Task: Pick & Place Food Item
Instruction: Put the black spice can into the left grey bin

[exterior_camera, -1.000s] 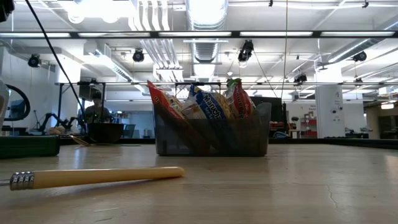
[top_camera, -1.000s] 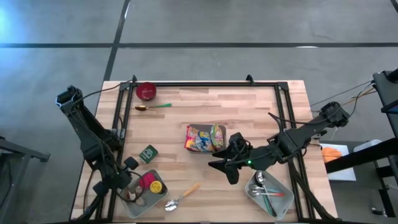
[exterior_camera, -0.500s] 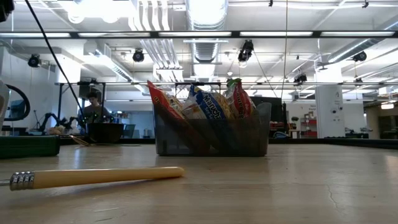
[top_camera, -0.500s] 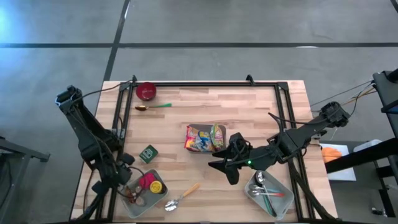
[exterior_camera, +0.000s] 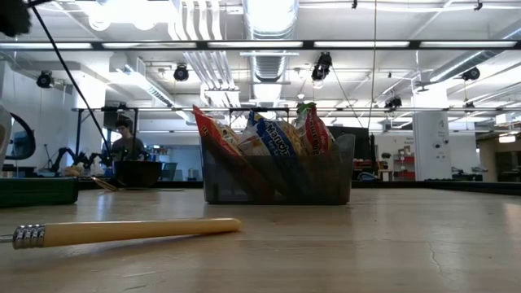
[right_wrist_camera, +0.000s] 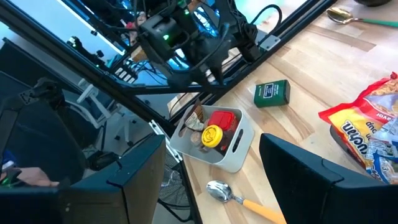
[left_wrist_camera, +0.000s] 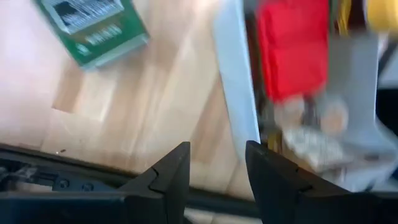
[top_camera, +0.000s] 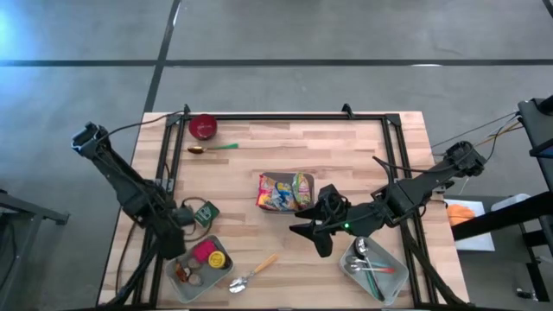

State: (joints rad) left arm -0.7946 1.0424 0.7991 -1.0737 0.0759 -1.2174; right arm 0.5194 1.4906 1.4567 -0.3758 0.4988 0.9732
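A green box (top_camera: 206, 213) lies flat on the table, left of centre. A grey tray (top_camera: 185, 287) at the near left holds a red item (left_wrist_camera: 292, 50), a yellow round one (right_wrist_camera: 212, 134) and some small bits. A dark bin of snack packets (top_camera: 284, 191) stands mid-table. My left gripper (top_camera: 175, 231) points down between the green box (left_wrist_camera: 93, 25) and the tray's wall (left_wrist_camera: 236, 93). It is open (left_wrist_camera: 217, 171) and nothing is between its fingers. My right gripper (top_camera: 308, 239) hovers open (right_wrist_camera: 211, 180) near the bin, touching nothing.
A second grey tray (top_camera: 352, 275) with cutlery sits at the near right. A wooden-handled spoon (top_camera: 253, 272) lies between the two trays. At the far left are a red bowl (top_camera: 203, 127) and a green-handled spoon (top_camera: 212, 148). A black frame (top_camera: 285, 117) borders the table.
My left gripper has moved from above the near-left tray toward the far edge, closer to the green box. Its wrist has rolled about its own pointing line. Nothing on the table has shifted.
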